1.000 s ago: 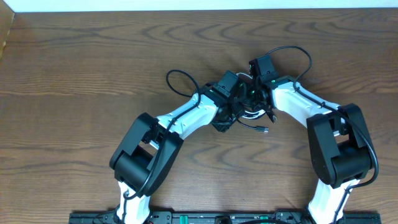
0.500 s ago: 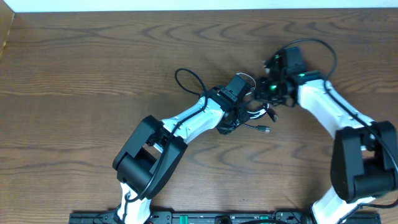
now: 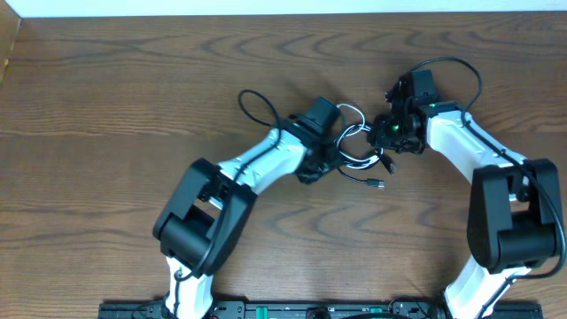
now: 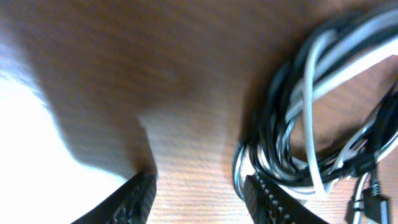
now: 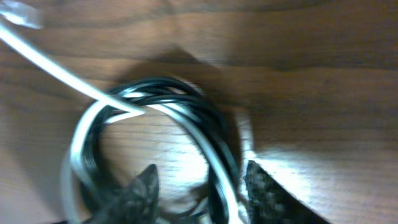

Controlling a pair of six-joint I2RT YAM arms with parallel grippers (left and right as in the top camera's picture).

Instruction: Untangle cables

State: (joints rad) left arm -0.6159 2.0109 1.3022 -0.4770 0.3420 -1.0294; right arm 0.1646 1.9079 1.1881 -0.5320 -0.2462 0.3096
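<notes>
**Right hand lets go, tangle remains**

Right hand (image 5: 199,186) was shut a second ago and is now sprung apart, with coil strands lying loose between its fingers. Left hand (image 4: 199,193) is half open over bare desk (image 3: 133,89), gripping nothing. The cables (image 4: 298,124) are bunched mid-desk between both hands. Probably needs a fresh grasp.

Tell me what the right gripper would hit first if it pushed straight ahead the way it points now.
Most likely the cables: in the wrist view the right gripper is open, and the white cable of the coil curves just ahead between its fingers, over the table. Depth is unclear.
</notes>
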